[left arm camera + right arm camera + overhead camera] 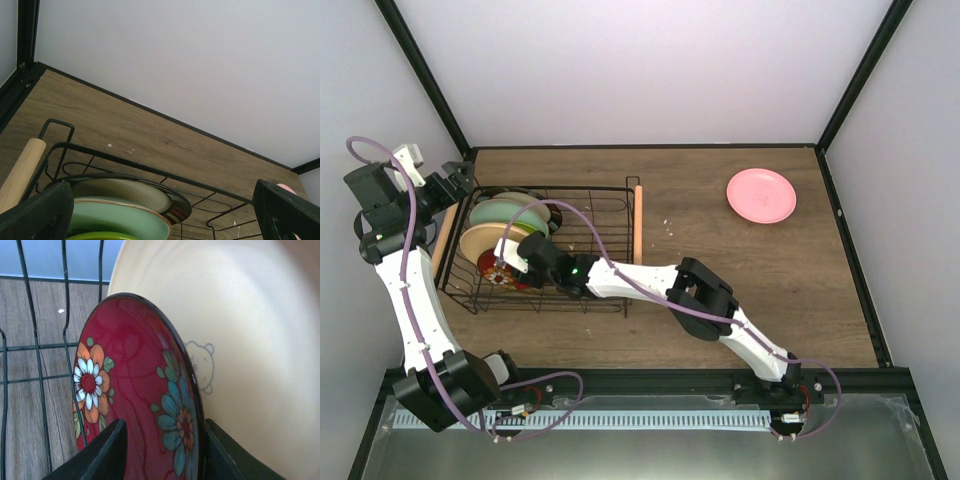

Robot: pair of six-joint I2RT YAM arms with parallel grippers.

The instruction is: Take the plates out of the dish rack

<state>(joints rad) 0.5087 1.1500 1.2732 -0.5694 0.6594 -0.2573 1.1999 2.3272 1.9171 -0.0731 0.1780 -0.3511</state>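
Note:
The black wire dish rack (605,190) stands at the left of the table with several plates upright in its left end. My right gripper (523,257) reaches into the rack. In the right wrist view its jaws (165,427) stand on either side of the dark red flowered plate (135,390), closing in on it. A yellow-orange plate (250,340) with a bear drawing stands just behind. My left gripper (455,187) is open and empty above the rack's far left corner. Its view shows the dark-rimmed plate (125,192), the pale mint plate (120,220) and a lime green edge (95,236). A pink plate (761,195) lies flat at the far right.
The rack has wooden rod handles, one on its right side (638,220) and one on its left (442,245), the latter also seen in the left wrist view (22,167). Black frame posts and white walls bound the table. My right arm stretches across the table's middle.

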